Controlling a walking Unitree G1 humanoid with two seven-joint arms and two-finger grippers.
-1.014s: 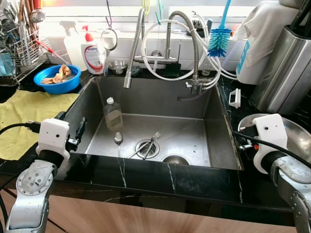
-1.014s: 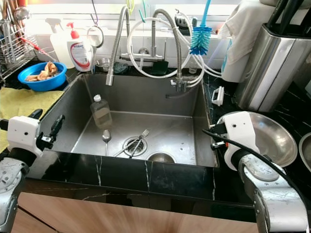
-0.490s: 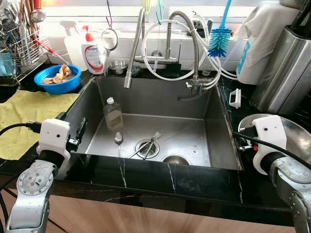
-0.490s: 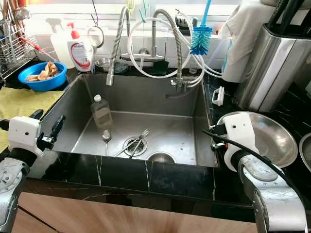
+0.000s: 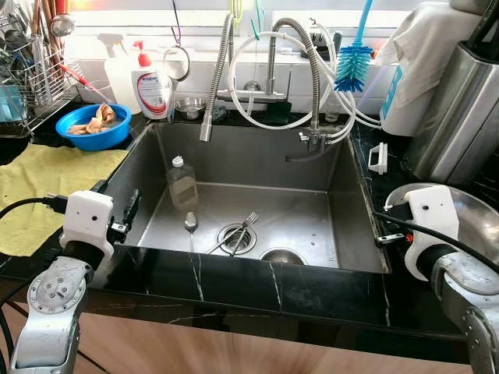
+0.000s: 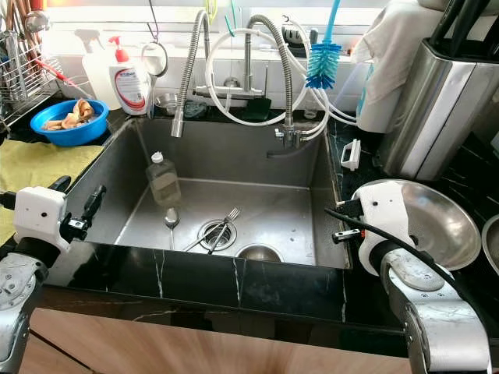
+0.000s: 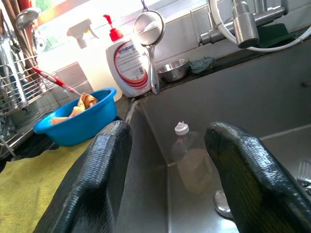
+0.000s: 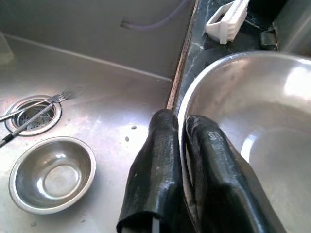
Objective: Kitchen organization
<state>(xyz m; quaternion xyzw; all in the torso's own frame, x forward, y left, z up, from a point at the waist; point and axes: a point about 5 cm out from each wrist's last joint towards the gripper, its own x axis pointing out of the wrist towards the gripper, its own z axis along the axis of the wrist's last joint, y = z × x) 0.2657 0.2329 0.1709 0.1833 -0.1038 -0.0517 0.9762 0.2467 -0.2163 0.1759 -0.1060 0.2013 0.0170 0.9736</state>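
steel large bowl (image 8: 252,121), set on the black counter (image 6: 234,284) just right of the sink (image 6: 234,156), is pinched at its rim by the right gripper (image 8: 182,138). the left gripper (image 7: 167,160) is held wide open at the sink's left edge, holding nothing.

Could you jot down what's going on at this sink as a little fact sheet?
Place: kitchen sink in a black counter
In the sink: bottle, spoon, fork, small steel bowl
Right gripper: shut on the rim of a big steel bowl on the counter
Left gripper: open, at the sink's left edge
Nearby: blue bowl, soap bottle
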